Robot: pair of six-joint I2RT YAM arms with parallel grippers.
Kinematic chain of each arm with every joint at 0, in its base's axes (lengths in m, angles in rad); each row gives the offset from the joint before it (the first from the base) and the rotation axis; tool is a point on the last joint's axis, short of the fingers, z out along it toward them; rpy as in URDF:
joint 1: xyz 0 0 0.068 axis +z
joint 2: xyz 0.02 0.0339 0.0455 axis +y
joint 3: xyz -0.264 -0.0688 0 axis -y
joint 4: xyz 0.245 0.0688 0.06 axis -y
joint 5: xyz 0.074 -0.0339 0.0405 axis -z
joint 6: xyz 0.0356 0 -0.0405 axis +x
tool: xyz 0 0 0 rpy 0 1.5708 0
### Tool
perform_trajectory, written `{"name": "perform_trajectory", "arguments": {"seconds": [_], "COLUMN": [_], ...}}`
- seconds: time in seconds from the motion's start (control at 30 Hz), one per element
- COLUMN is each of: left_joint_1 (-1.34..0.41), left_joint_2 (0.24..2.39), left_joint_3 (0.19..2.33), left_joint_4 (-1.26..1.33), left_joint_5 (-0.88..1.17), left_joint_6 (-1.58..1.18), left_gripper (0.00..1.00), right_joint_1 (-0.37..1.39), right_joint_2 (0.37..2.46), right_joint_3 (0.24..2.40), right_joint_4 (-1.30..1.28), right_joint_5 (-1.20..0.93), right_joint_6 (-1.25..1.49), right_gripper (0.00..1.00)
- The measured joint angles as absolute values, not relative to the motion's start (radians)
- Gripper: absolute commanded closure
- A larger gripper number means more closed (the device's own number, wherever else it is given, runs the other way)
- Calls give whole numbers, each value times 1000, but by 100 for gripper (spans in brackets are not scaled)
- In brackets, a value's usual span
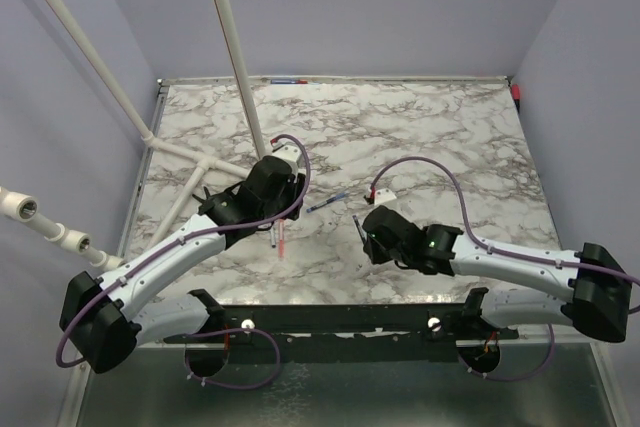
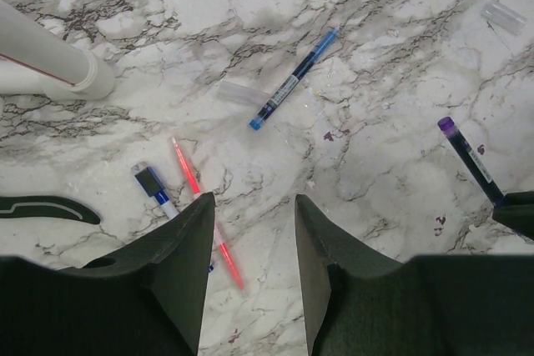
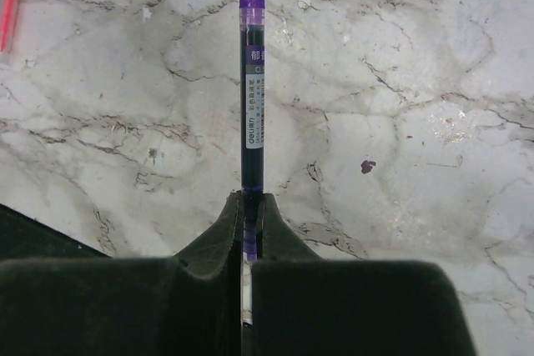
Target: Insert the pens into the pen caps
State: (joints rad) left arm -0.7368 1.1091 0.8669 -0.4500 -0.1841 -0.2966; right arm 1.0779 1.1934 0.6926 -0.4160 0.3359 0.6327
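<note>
My left gripper (image 2: 254,202) is open and empty, well above the marble table (image 2: 392,122). A red pen (image 2: 206,210) lies flat, partly under its left finger (image 2: 188,239). A white marker with a black-and-blue end (image 2: 154,185) lies left of the red pen. A blue pen (image 2: 294,79) lies farther ahead, with a clear cap (image 2: 236,93) beside it. Another clear cap (image 2: 504,16) lies at the far right. My right gripper (image 3: 252,198) is shut on a dark pen with a purple end (image 3: 252,97), which sticks out forward. From above, the blue pen (image 1: 328,204) lies between both grippers.
White pipes (image 1: 235,47) rise from the table's back left, with one pipe end (image 2: 50,60) close to my left gripper. Purple cables loop over both arms. Walls enclose the table on three sides.
</note>
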Motion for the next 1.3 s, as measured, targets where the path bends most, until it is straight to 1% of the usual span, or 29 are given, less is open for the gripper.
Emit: {"name": "perform_trajectory", "arguments": {"seconds": [0.3,0.5,0.8,1.0,1.17,1.3], "left_joint_1": [-726,-688,-629,-628,-628,-628], "left_joint_2": [1087,1079,1093,1121,1120,1117], "left_joint_3": [905,978,1084,1182,1193,1185], "left_joint_4": [-459,-468,-542,-639,-697,-736], "left_joint_5": [-100,11,148,223,278,330], "left_joint_6": [-312,-306,-302,-300,-297,-297], "left_gripper": [54,54,53,53,53,53], "right_joint_1": [1086,1116,1320,1372,1444,1452], "right_joint_2": [1067,1003,982,999,984,983], "right_joint_3": [692,692,707,733,714,714], "right_joint_4": [-385,-333,-283,-282,-246,-240], "right_joint_5": [301,263,279,302,287,263], "right_joint_6": [492,395,202,68,-104,-239], "right_gripper": [99,99,99,99,99,99]}}
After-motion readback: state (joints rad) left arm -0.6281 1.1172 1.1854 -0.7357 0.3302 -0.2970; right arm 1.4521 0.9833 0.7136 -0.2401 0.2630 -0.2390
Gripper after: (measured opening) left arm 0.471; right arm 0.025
